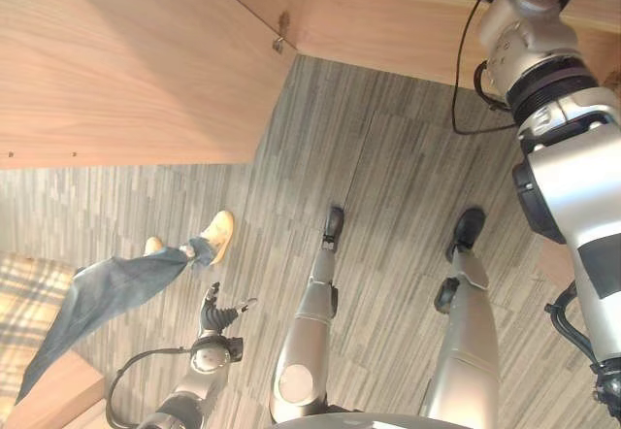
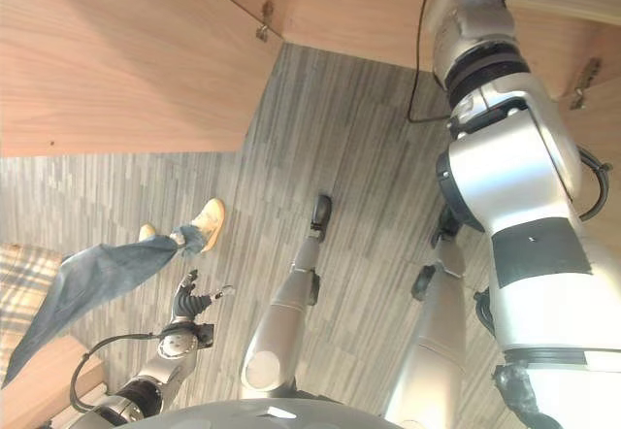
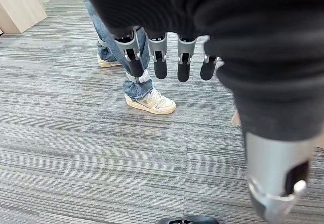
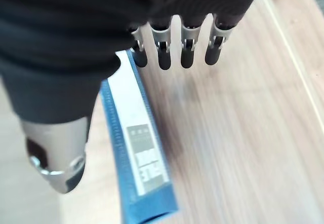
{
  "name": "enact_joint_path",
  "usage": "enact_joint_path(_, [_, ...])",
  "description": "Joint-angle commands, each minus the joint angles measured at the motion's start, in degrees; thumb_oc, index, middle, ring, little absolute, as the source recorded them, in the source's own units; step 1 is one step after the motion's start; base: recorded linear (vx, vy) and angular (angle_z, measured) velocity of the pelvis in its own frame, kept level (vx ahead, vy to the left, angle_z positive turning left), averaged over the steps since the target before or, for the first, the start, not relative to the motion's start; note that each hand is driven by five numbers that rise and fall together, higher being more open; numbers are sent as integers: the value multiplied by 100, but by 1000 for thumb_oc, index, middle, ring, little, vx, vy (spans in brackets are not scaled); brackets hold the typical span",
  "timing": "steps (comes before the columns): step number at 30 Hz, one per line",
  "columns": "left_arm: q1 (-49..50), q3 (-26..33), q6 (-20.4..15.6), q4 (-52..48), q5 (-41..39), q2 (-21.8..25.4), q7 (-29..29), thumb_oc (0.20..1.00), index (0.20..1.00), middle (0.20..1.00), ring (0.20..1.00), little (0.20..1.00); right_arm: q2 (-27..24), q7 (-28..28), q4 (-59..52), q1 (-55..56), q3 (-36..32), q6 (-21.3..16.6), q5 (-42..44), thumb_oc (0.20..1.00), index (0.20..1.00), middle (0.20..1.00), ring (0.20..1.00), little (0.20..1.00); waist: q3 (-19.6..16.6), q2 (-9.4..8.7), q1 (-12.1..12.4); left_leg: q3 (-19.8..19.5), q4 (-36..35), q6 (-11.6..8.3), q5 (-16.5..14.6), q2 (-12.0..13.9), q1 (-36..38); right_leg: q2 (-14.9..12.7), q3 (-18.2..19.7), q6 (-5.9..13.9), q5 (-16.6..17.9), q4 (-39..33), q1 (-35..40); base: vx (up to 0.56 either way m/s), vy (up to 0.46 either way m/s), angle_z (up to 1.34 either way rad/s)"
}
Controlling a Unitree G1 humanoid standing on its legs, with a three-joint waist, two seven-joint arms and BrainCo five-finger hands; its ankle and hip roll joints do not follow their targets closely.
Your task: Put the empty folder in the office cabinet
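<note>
The blue folder (image 4: 139, 148) is seen standing on its edge on a wooden cabinet shelf (image 4: 238, 133) beside the slack, empty right hand (image 4: 174, 49); being judged light, stiff and slippery, it is best taken by the spine.

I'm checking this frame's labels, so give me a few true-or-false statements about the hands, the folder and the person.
1. The right hand grips the blue folder. False: its fingers hang straight, apart from the folder lying on the wooden shelf.
2. The left hand holds nothing. True.
3. A person in jeans stands on the carpet. True.
4. The person wears black boots. False: light sneakers.
</note>
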Motion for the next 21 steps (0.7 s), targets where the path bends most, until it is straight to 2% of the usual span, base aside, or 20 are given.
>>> enact_joint_path(1, [-232,53,71,359,-38,556,33,1000,1000,1000,1000,1000,-212,456,-201,-8,446,125,-1104,1000,1000,1000,1000,1000,93,-65,211,305,-59,-68,-1003,105,1486,-93,387,609,-2,-294,117,-40,20,-6])
enact_joint_path(3, [-151,224,50,370,-64,642,-67,1000,1000,1000,1000,1000,-348,696,-438,-78,941,241,-1993,1000,1000,1000,1000,1000,140,-134,116,310,-33,-56,-1025,38,1484,-144,425,636,144,-498,241,-62,29,-3])
enact_joint_path(4, [-27,344,25,342,-64,680,-191,1000,1000,1000,1000,1000,-612,907,-626,-48,1237,239,-2513,1000,1000,1000,1000,1000,165,-183,54,321,-20,-50,-1123,9,1517,-177,446,664,196,-592,324,-57,49,0])
enact_joint_path(5, [-731,240,194,664,-6,680,46,1000,1000,1000,1000,1000,-519,796,-698,108,1245,198,-2655,1000,1000,1000,1000,1000,200,-260,-103,366,13,-50,-1155,-19,1524,-168,476,687,245,-677,367,-42,67,-1])
enact_joint_path(7, [-950,104,104,560,76,801,27,1000,1000,1000,1000,1000,-389,752,-366,-78,1324,401,-2761,1000,1000,1000,1000,1000,231,-282,-145,395,52,-45,-1210,-54,1511,-192,500,706,351,-789,398,-46,37,0])
enact_joint_path(10, [-944,104,128,330,-112,769,-46,1000,1000,1000,1000,1000,-331,1105,28,-381,1673,555,-2741,1000,1000,1000,1000,1000,246,-357,-188,410,113,-41,-1231,-52,1476,-193,506,712,388,-888,461,-36,-26,-7])
enact_joint_path(21, [-638,213,123,-61,-176,675,-204,1000,1000,1000,1000,1000,-849,1190,-32,-256,1984,434,-3356,1000,1000,1000,1000,1000,249,-384,-216,433,52,-15,-1156,-74,1565,-156,516,720,454,-1059,614,-6,0,-1])
